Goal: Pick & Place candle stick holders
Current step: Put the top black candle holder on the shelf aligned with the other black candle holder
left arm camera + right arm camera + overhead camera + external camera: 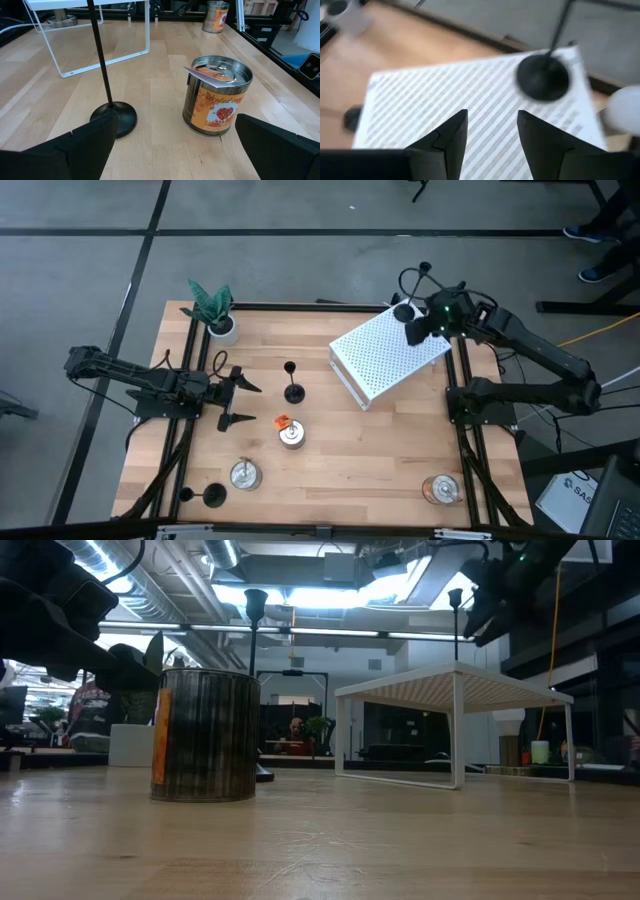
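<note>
Bench (380, 450): pale wood, dark frame rails along both sides.

Left claw (238, 402): low over the bench's left half, fingers (75, 150) spread wide, holding nothing.

Short holder (213, 495): black, near the front left corner, beside a can. Well clear of both claws.

Plant (212, 308): potted, white pot, back left corner.

Front-left can (243, 474): silver top, just right of the short holder.

Middle holder (294, 391): black, round base on the bench, thin stem upright. Stands just ahead of the left claw, apart from it; in the left wrist view its base (116, 116) sits close to one finger, no contact shown.

Labelled can (291, 433): orange label, paper tag sticking out over its top edge, near the left claw's other side; upright (216, 95).

Rack (388, 355): white perforated shelf on wire legs, set at an angle in the back right part of the bench.

Rack holder (542, 76): black, base resting on the rack's top near its far corner, stem rising. Right claw (487, 131) hovers above the rack, short of this holder, not touching it; fingers part open, nothing between them.

Front-right can (441, 489): near the front right corner.

White cup (403, 311): just beyond the rack, at the back edge.
</note>
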`<state>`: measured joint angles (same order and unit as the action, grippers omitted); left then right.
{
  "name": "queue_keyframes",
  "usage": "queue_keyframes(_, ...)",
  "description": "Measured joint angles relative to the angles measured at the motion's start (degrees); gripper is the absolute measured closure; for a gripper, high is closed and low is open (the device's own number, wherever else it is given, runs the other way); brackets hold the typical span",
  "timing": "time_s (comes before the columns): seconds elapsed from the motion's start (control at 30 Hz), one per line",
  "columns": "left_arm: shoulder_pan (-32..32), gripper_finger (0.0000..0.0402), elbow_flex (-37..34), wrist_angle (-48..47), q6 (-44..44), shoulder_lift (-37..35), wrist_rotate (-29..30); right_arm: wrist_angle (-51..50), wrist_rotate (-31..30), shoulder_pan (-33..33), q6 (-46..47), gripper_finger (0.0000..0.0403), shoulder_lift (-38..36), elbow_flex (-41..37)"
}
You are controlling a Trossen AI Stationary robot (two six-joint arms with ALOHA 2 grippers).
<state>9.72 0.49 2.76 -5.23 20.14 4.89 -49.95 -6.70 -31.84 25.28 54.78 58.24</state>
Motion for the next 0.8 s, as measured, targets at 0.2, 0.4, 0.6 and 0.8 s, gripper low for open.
queue_keyframes(0.2,0.0,0.0002,0.0,0.0,0.0,0.0,0.0,-0.7,2.3,6.4,-0.3,0.0225,-0.1,0.0)
queue_keyframes(0.4,0.0,0.0002,0.0,0.0,0.0,0.0,0.0,2.4,2.3,13.9,-0.4,0.0225,1.1,0.0)
queue_keyframes(0.6,0.0,0.0002,0.0,0.0,0.0,0.0,0.0,6.5,2.3,20.4,-7.7,0.0225,3.2,0.0)
queue_keyframes(0.8,0.0,0.0002,0.0,0.0,0.0,0.0,0.0,8.7,2.0,23.9,-12.6,0.0225,4.8,0.0)
